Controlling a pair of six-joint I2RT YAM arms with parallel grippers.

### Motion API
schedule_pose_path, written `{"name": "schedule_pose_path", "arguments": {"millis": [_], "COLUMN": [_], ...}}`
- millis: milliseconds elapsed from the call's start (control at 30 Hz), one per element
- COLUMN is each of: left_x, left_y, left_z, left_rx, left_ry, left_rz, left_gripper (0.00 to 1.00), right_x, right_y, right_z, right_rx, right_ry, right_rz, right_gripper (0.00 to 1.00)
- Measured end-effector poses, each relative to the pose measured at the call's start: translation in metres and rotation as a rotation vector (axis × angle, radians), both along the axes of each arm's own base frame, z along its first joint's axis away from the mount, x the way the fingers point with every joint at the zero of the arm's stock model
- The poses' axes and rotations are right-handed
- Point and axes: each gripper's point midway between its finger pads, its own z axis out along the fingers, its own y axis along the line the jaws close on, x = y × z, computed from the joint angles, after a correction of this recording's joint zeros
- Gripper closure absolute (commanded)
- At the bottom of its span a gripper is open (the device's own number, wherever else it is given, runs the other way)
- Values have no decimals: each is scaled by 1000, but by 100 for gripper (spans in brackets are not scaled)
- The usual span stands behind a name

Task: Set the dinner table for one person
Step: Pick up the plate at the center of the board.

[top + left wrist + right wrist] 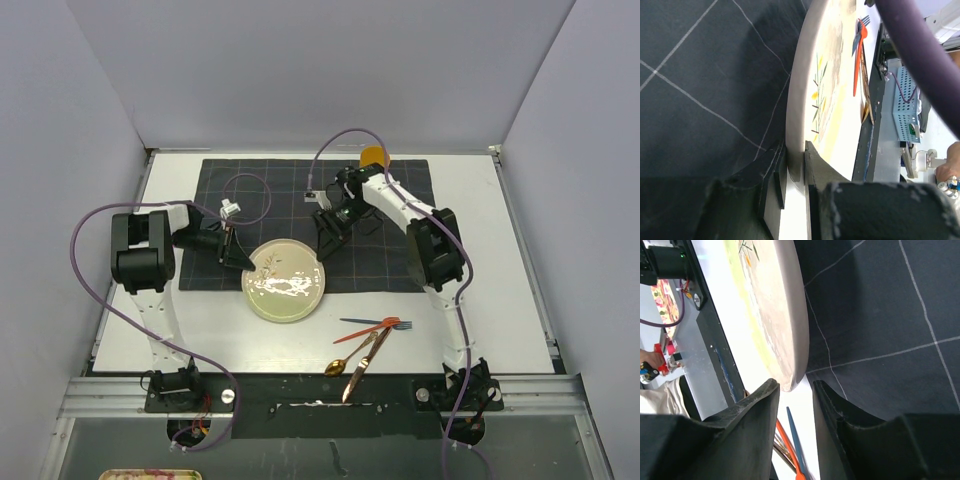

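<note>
The left gripper [240, 258] pinches the left rim of the round cream leaf-patterned plate [285, 283], which lies half on the dark grey gridded cloth [400, 190] and half on the large white dinner table [500, 280]. The right gripper [328, 240] stands parted just off the plate's far-right rim, empty, a gap only its wrist view shows. An orange plastic utensil [365, 330] lies nearer the front.

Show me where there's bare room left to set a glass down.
Bare dinner table right of the dark cloth, past the right arm, and a smaller patch near-left of the plate. Crowded: the cutlery by the front edge, and the plate's rim, flanked by left gripper and right gripper.
</note>
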Motion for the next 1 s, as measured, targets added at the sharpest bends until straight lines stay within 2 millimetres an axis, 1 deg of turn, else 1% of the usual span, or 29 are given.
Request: {"name": "schedule_pose_path", "arguments": {"millis": [167,567,1000], "left_x": [2,3,13], "left_y": [2,1,4], "left_z": [-2,-4,11], "left_rx": [1,1,36], "left_ry": [8,39,-38], "left_rz": [17,45,74], "left_gripper": [100,100,100], "right_x": [1,-17,-21], "right_y": [-3,-10,-10], "right_z": [2,-7,-4], "right_rx": [25,22,24], "right_ry": [29,100,84], "right_rz": [-22,-42,-50], "right_gripper": [66,67,67]}}
